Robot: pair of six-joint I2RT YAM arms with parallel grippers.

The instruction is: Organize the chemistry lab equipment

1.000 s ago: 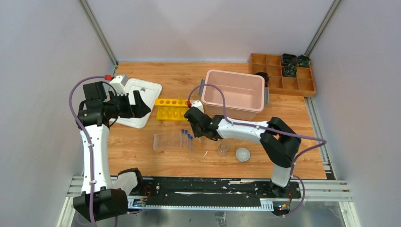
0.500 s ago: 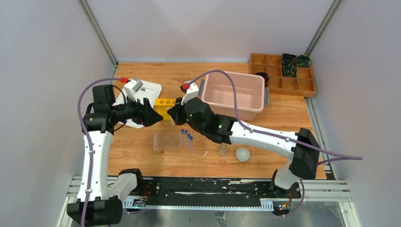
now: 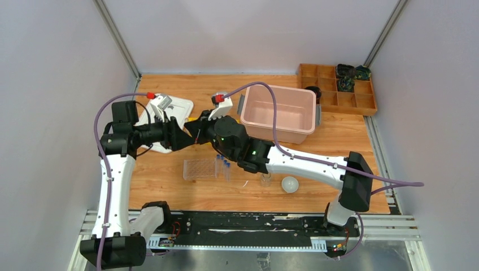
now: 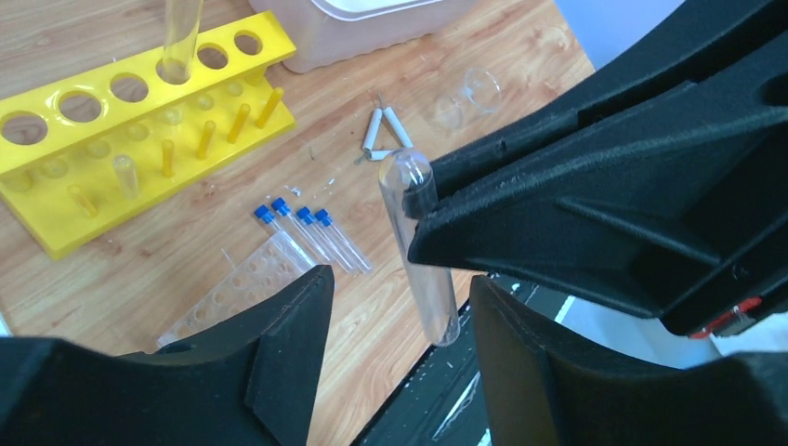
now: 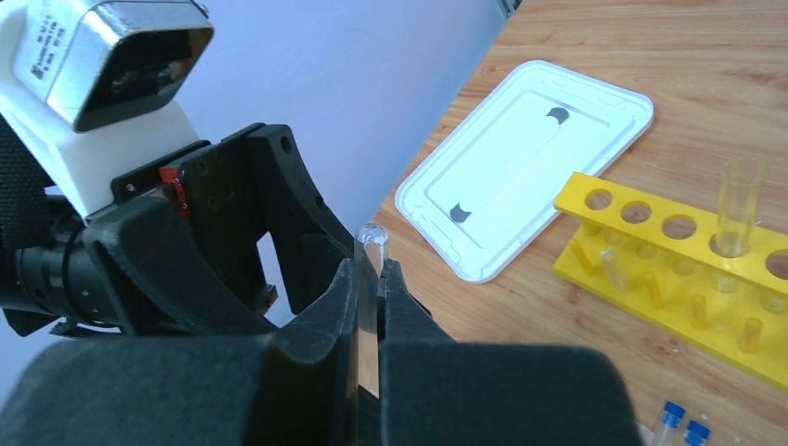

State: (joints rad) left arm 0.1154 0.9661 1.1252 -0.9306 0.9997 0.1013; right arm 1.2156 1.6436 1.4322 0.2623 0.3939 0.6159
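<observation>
Tabletop wood point(image 3: 169, 189) is carrying everything. The pink tub point(image 3: 277, 131) is sitting at the back right, and its white lid point(image 3: 176, 105) is lying at the back left. The yellow rack point(image 4: 56, 228) is standing near that lid with one tall tube point(image 4: 178, 37) upright in a hole.

Above the table, the two arms are meeting for what looks like a handover. The right gripper point(image 5: 370, 279) is pinching a clear test tube point(image 4: 423, 269) just below its rounded end, jaws pressed together on the glass. The left gripper point(image 4: 400, 307) is straddling the tube's lower part. Its fingers are standing apart with air showing on both sides, so it is gripping nothing.

The main risk is probably timing. If the right lets go before the left is truly clamping, the smooth glass may be dropping onto the clear plastic tube rack point(image 4: 242, 283) and the small blue-capped tubes point(image 4: 311, 232) below. If the left bites off-centre, it could be levering the tube against the right's pinch, twisting it loose or cracking it.
</observation>
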